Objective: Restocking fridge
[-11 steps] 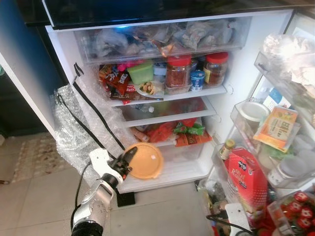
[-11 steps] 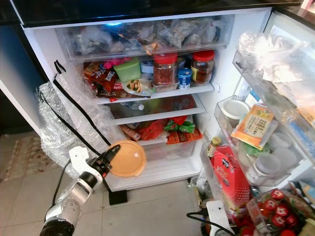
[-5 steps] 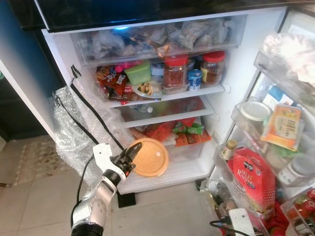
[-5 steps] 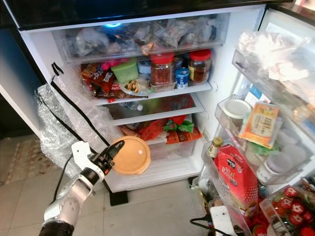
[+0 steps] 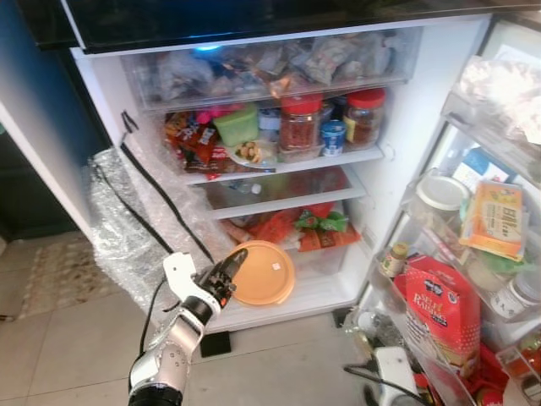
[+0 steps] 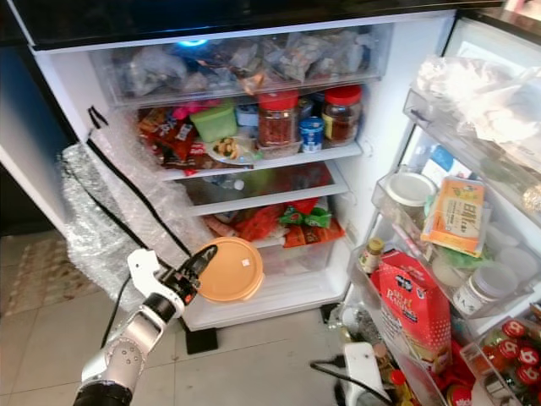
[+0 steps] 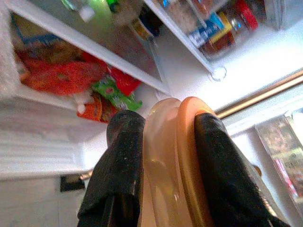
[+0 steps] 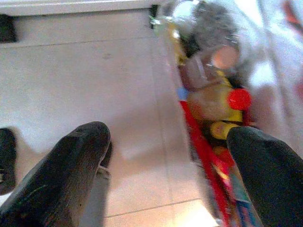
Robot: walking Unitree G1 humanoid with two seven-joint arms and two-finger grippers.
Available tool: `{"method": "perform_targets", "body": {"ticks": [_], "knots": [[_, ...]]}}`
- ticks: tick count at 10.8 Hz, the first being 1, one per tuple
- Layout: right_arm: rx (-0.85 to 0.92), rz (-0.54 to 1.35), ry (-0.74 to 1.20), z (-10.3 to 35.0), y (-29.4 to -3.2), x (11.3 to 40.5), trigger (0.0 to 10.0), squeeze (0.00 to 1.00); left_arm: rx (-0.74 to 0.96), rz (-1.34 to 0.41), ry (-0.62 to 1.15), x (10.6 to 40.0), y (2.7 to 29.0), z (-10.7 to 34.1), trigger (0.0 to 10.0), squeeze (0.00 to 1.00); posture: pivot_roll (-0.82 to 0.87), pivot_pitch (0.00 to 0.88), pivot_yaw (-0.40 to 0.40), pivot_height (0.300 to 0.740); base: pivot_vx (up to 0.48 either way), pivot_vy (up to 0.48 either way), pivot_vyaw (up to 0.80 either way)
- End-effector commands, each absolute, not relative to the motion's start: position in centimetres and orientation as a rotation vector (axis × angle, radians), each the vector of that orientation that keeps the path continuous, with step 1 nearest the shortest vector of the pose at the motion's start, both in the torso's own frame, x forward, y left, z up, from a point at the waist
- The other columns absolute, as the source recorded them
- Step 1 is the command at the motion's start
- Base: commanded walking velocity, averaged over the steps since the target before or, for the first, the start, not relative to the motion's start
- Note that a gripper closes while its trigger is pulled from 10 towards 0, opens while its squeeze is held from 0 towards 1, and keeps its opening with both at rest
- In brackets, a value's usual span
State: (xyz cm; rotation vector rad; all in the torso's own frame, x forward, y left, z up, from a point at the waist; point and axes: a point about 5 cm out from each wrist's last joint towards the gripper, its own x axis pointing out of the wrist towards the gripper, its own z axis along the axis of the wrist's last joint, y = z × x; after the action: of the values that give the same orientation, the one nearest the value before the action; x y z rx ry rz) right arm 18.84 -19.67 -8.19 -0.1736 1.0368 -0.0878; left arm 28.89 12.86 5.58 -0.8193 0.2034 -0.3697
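Low in the frame, left gripper (image 5: pixel 230 272) jaws clamp the round orange lidded plastic container (image 5: pixel 262 272), not yet shelved in the open fridge (image 5: pixel 406 118); right gripper (image 8: pixel 165 165) jaws apart.

Your left arm (image 5: pixel 169 359) is silver with a white wrist block, a black cable looping alongside, and a left end effector (image 5: pixel 230 269) of two long black fingers

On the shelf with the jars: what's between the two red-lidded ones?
A small blue-labelled tub sits between the left red-lidded jar and the right red-lidded jar, slightly in front; both eye views show it.
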Motion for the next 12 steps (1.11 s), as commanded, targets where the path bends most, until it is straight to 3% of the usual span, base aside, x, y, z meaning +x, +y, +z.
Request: {"method": "perform_targets", "body": {"ticks": [1, 5, 10, 12], "knots": [[-0.153, -0.091, 1.043, -8.2, -19.1, 18.9, 10.0, 0.00, -0.817, -0.378, 0.205, 28.6, 12.9, 5.6, 10.0, 0.00, 0.01, 0.018, 0.000, 0.740, 0.000, 0.000, 0.00], [-0.151, -0.101, 1.058, -8.5, -20.6, 17.8, 10.0, 0.00, -0.794, -0.379, 0.236, 27.8, 13.0, 5.2, 10.0, 0.00, -0.02, 0.063, 0.013, 0.740, 0.000, 0.000, 0.00], [-0.151, -0.083, 1.057, -8.5, -20.4, 17.8, 10.0, 0.00, -0.779, -0.382, 0.243, 27.6, 13.3, 5.2, 10.0, 0.00, -0.01, 0.078, 0.018, 0.740, 0.276, 0.000, 0.00], [-0.230, 0.014, 1.055, -8.4, -20.2, 18.2, 10.0, 0.00, -0.775, -0.397, 0.250, 27.6, 13.1, 5.3, 10.0, 0.00, -0.02, 0.081, 0.025, 0.740, 0.317, 0.000, 0.00]]}}
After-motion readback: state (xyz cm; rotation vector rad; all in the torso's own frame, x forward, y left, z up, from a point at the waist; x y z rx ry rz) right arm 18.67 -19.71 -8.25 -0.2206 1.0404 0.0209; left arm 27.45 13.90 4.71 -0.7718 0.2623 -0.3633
